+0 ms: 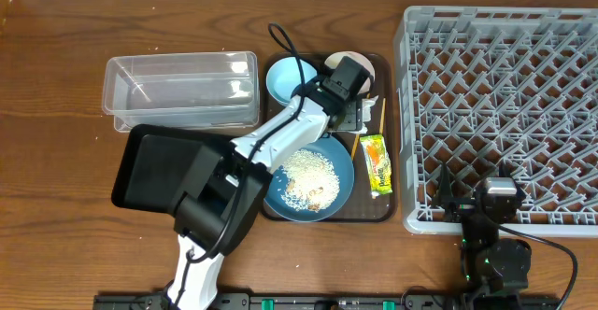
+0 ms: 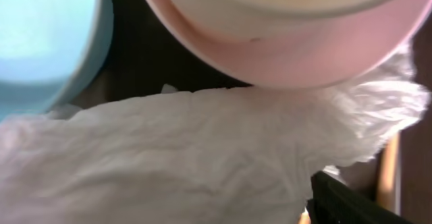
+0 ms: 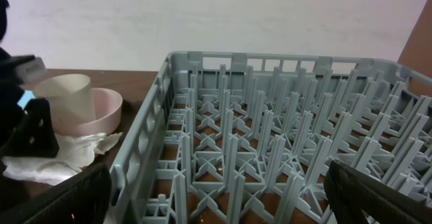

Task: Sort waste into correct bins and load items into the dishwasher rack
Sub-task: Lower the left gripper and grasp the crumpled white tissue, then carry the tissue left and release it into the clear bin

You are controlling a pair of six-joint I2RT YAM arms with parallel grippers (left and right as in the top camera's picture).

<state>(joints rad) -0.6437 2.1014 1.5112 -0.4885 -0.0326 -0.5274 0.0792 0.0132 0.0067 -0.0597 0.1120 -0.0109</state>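
Observation:
The crumpled white napkin [image 2: 202, 156] fills the left wrist view, lying against the pale pink bowl [image 2: 304, 42] with the light-blue bowl [image 2: 40, 35] at its left. My left gripper [image 1: 353, 114] hangs low over it, open, with only one dark finger [image 2: 351, 200] showing. A white cup [image 3: 64, 99] stands in the pink bowl [image 3: 101, 113]. The dark-blue plate [image 1: 341, 175] carries rice [image 1: 308, 179]. The yellow-green wrapper [image 1: 377, 163] and the chopsticks [image 1: 380, 114] lie to its right. My right gripper [image 3: 216, 197] is open and empty above the near edge of the grey rack [image 1: 505, 86].
The clear tub [image 1: 182, 88] and the black tray [image 1: 159, 165] sit left of the brown serving tray [image 1: 392, 207]. My left arm slants across the black tray's right end and the plate's left rim. The rack holds nothing.

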